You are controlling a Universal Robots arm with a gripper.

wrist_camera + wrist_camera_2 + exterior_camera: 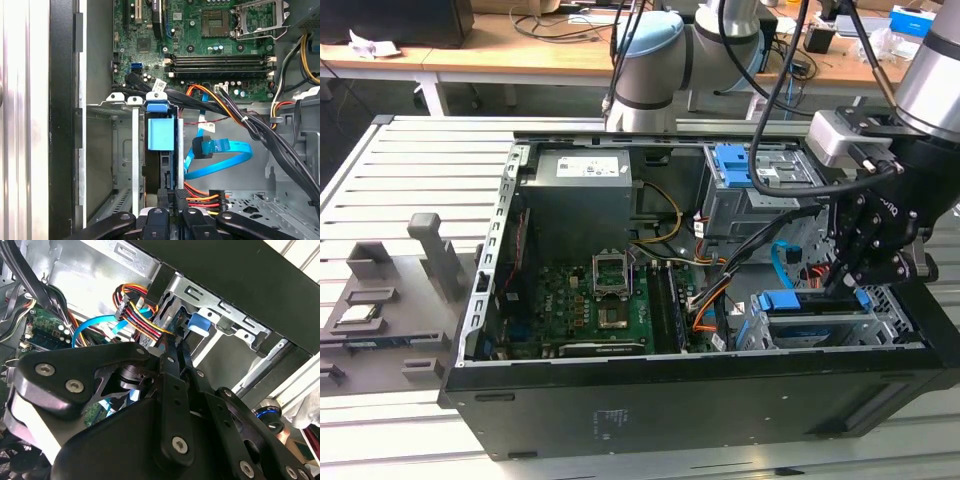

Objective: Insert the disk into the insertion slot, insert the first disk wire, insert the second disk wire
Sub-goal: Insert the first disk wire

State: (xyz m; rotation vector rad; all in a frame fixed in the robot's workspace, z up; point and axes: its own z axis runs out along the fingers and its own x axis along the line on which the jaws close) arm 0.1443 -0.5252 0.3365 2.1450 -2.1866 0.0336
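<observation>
gripper (171,194) fingers sit almost fully closed, and we judge they pinch the black plug of the first disk wire (200,198), whose orange, red and black strands run in from one side. we see the disk (161,134), in its blue carrier, already seated inside the insertion slot (135,150), so the step in hand looks like plugging this first wire into the disk's rear edge. the second disk wire (206,148), light blue, lies loose just beside the slot. seating the plug, we judge, calls for keeping it square to that edge and pushing straight.
</observation>
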